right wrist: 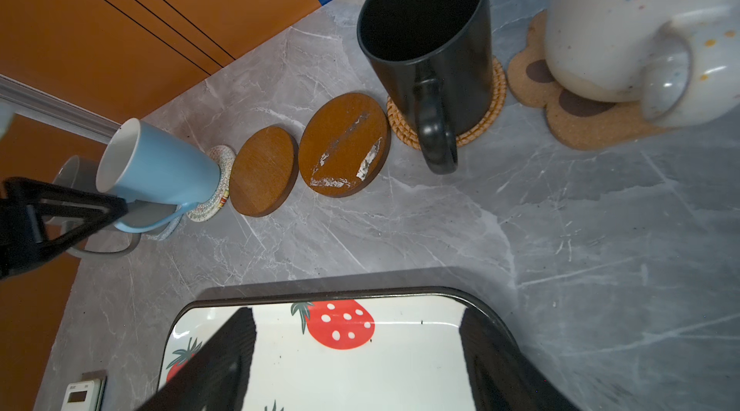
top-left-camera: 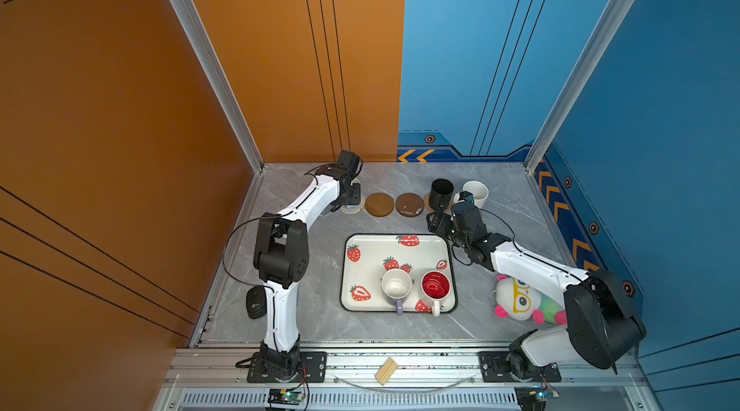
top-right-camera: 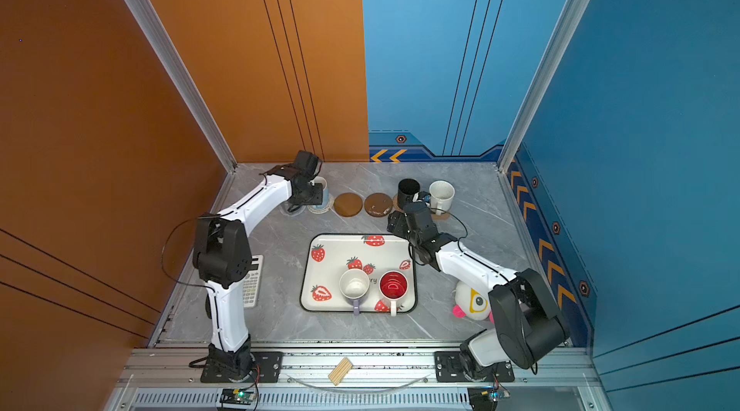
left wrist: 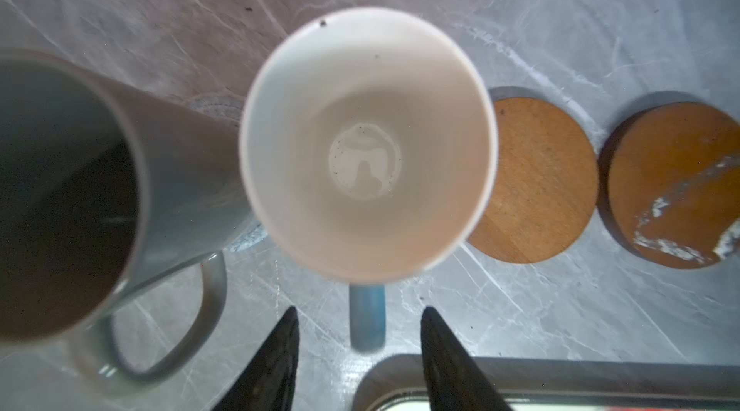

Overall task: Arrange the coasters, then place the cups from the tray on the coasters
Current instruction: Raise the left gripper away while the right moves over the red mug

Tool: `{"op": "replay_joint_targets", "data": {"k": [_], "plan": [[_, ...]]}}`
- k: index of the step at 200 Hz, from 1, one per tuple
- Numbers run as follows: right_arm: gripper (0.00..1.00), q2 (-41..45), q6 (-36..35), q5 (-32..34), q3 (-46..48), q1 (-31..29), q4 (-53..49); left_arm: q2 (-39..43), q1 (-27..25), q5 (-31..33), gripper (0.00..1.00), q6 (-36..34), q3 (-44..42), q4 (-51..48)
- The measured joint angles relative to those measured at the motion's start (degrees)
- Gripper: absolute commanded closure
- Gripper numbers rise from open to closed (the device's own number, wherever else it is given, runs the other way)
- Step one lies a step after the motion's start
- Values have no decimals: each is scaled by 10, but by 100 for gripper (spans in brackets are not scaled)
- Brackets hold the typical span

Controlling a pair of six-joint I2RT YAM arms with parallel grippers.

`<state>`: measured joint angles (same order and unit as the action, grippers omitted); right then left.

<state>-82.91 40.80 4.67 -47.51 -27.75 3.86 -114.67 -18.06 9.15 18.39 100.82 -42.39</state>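
Left gripper [left wrist: 360, 311] astride blue cup [left wrist: 368, 141] handle, wrist-only

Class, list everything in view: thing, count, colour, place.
tray: 1, white, centre
cups on tray: 2, lilac cup, red-inside cup
cups on coasters: 4, grey cup, blue cup, black cup, speckled cup, back row
wooden coasters: 2, brown, bare, mid-row
covered coasters: 4, cream coaster, rattan coaster, paw coaster, one unclear
plush toy: 1, white, right of tray
calculator: 1, white, left edge
gadget: 1, black, left edge
sticks: 1 bundle, tan, front rail
arms: 2, white and black
end effectors: 2, black, open; left by blue cup's handle, right near tray
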Motion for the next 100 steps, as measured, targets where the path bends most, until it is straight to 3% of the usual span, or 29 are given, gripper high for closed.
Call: {"op": "replay_joint_targets", "data": {"k": [29, 56, 100], "plan": [[21, 16, 0, 1, 0, -7, -11, 102, -20, 17, 49, 0, -62, 26], [21, 37, 0, 14, -3, -23, -29, 227, -73, 30, 44, 0, -159, 82], [21, 64, -28, 73, -71, -63, -116, 389, -195, 170, 32, -2, -274, 155]]}}
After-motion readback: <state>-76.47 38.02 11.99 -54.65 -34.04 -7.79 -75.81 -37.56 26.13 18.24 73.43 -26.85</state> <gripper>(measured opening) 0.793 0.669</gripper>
